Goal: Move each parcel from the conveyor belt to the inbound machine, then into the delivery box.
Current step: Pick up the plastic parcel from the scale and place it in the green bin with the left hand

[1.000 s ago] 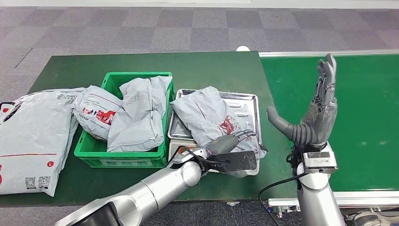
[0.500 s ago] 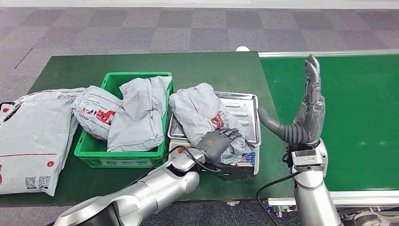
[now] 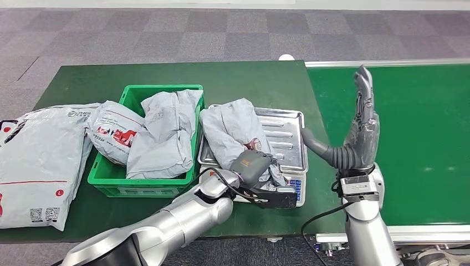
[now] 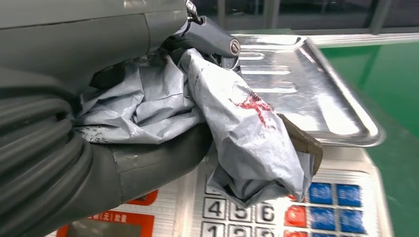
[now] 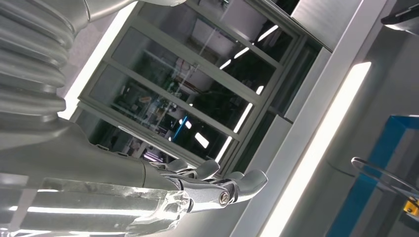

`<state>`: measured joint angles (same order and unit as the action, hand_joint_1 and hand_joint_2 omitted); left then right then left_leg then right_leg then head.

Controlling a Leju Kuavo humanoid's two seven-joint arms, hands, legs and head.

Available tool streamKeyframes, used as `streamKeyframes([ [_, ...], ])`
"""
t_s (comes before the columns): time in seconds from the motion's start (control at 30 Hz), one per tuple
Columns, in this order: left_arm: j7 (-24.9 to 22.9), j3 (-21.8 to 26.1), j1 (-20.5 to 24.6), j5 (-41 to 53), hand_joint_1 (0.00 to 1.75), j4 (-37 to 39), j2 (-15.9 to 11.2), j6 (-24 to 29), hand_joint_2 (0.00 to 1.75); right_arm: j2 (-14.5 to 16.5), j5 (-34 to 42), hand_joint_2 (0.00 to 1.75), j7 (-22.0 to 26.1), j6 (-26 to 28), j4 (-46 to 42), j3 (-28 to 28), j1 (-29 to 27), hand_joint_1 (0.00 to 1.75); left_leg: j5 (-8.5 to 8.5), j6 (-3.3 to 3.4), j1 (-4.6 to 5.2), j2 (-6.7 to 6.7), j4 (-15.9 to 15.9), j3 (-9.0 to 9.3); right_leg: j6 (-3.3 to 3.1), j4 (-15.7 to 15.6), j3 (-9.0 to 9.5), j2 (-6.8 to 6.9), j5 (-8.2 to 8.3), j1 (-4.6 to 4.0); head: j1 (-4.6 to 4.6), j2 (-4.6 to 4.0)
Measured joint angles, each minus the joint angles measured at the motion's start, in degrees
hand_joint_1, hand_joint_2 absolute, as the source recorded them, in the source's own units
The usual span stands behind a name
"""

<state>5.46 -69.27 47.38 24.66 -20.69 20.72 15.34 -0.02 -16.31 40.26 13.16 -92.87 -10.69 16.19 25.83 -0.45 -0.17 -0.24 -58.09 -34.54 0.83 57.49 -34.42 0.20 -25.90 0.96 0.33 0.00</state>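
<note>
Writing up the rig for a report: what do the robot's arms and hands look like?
Both arms are smooth silver tubes with rounded joints. The left hand and right hand are dark grey with thick grey thumbs. Black cables loop at each wrist, and the right wrist carries a small silver block.

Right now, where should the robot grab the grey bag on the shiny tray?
Probably the near, bunched end of the grey parcel, coming from the robot's side of the scale tray. That end is crumpled into folds that overhang the keypad, so fingers can wrap it, and the left hand already grips there.
</note>
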Motion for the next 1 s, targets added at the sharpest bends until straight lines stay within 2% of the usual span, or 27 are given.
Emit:
streamKeyframes([
  [0.37,3.20,2.11,-0.46,-1.12,1.75,-0.30,0.00,-1.02,1.75,0.30,0.01,1.75,0.00,-0.42,0.13,0.00,-0.01,0.00,0.01,0.01,0.00,0.00,0.00,-0.01,0.00,-0.01,0.00,0.00,-0.01,0.00,0.00,0.00],
  [0.5,11.68,5.84,-1.56,-3.64,1.75,-1.15,-0.04,0.16,1.75,0.38,0.16,1.75,0.00,-0.45,0.28,0.00,-0.01,0.00,0.00,0.01,0.00,-0.02,0.00,-0.02,0.00,0.00,0.00,0.03,-0.01,0.01,0.00,0.00],
  [0.6,20.19,10.64,-3.46,-4.18,1.75,-3.89,-0.51,6.45,1.75,0.44,0.40,1.75,0.00,-0.56,0.35,0.00,-0.08,0.00,0.01,0.01,0.00,-0.01,0.00,-0.03,0.00,0.00,-0.01,-0.01,-0.01,0.01,0.01,0.00],
  [0.7,29.24,17.02,-6.04,-3.36,1.75,-9.58,-1.55,15.00,1.75,0.61,0.55,1.75,0.00,-0.59,0.37,0.00,-0.13,0.00,0.01,0.00,0.00,-0.01,0.00,-0.03,-0.01,0.00,-0.03,-0.01,-0.01,0.00,0.00,0.00],
  [0.77,33.14,21.05,-8.30,-1.69,1.75,-14.88,-2.34,19.82,1.75,0.72,0.77,1.75,0.00,-0.50,0.44,0.00,-0.14,0.00,0.01,0.00,0.00,-0.01,0.01,-0.04,-0.02,0.00,-0.03,0.00,-0.02,0.00,0.00,0.00],
  [0.87,34.35,26.26,-12.47,4.47,1.75,-25.41,-3.57,23.84,1.75,0.76,1.37,1.75,-0.01,-0.02,0.72,0.00,-0.13,0.00,0.01,0.00,-0.01,0.01,0.02,-0.04,-0.03,0.01,-0.04,-0.02,-0.04,-0.01,0.00,0.00],
  [1.0,34.65,31.90,-17.00,11.60,1.75,-38.33,-4.70,24.65,1.75,0.75,2.00,1.75,0.00,1.40,1.07,0.00,-0.18,0.00,0.02,0.00,-0.01,0.01,0.02,-0.04,-0.04,0.00,-0.04,-0.01,-0.05,-0.01,0.00,0.00],
])
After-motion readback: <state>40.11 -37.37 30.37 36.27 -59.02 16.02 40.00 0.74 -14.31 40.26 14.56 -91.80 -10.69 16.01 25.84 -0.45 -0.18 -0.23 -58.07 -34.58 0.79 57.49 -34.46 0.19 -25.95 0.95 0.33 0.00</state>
